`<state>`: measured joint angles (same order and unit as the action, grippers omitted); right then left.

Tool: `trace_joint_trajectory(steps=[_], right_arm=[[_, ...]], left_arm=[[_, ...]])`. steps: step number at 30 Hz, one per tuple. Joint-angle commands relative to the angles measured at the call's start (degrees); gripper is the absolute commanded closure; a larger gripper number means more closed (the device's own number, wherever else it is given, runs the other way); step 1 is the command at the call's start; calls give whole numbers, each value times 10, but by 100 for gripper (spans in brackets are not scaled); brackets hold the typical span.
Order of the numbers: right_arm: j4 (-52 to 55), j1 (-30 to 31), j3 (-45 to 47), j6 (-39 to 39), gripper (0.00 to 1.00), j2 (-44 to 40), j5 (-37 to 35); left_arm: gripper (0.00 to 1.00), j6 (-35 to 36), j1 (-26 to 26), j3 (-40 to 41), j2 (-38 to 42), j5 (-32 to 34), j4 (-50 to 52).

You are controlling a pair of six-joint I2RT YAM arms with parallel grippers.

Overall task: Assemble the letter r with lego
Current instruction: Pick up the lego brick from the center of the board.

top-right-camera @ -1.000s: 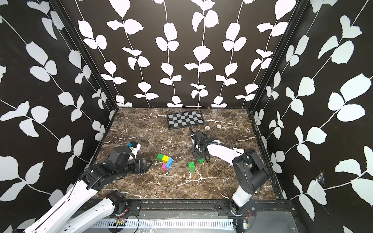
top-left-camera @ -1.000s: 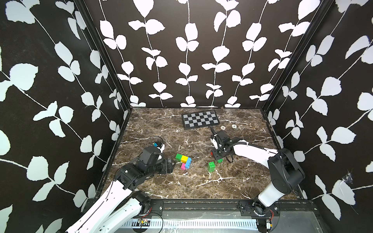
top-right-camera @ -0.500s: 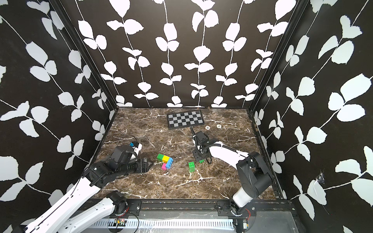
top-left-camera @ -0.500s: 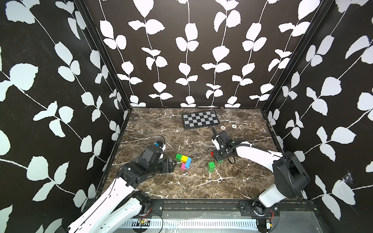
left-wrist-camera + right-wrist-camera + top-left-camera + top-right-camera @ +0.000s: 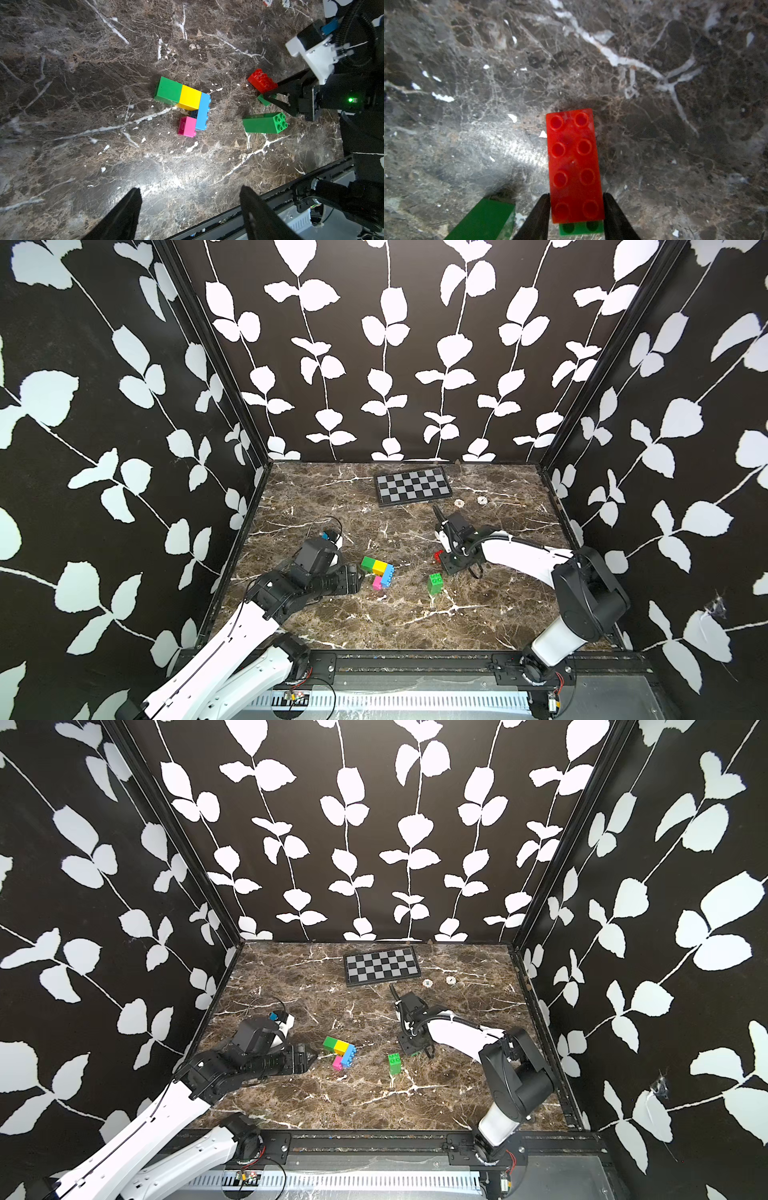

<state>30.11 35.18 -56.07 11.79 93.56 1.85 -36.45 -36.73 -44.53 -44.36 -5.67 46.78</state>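
Right gripper (image 5: 576,195) clamps one end of the red brick (image 5: 574,164), its two black fingers (image 5: 537,216) pressed against the long sides, low over the marble worktop (image 5: 415,614); left gripper (image 5: 190,189) hangs with jaws spread wide and nothing between them, just beside the cluster of bricks (image 5: 378,570). A checkerboard (image 5: 412,486) lies flat near the back wall. Mid-worktop, between the arms, four bricks lie touching: a green brick (image 5: 168,90), then a yellow brick (image 5: 190,97), then a blue brick (image 5: 203,111) with studs facing sideways, and a pink brick (image 5: 188,126) tucked against the blue. A green block (image 5: 264,122) stands upright near the right gripper. Under the red brick's gripped end a small green brick (image 5: 581,227) shows, studs up; whether the two are pressed together cannot be told.
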Motion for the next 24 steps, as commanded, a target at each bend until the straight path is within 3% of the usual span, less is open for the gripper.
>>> trace_joint_trajectory(steps=[1,16,19,24], right_arm=[[6,0,-5,-11,58,4,-12],[-15,0,-2,-6,58,-2,-9],[-15,0,-4,-6,52,-2,-14],[-15,-1,-7,-8,51,1,-14]], left_arm=[[23,-1,-1,-12,-4,-8,-4],[23,1,-2,-24,-23,-16,-4],[23,3,-2,-26,-27,-18,-4],[23,5,-3,-28,-33,-18,-2]])
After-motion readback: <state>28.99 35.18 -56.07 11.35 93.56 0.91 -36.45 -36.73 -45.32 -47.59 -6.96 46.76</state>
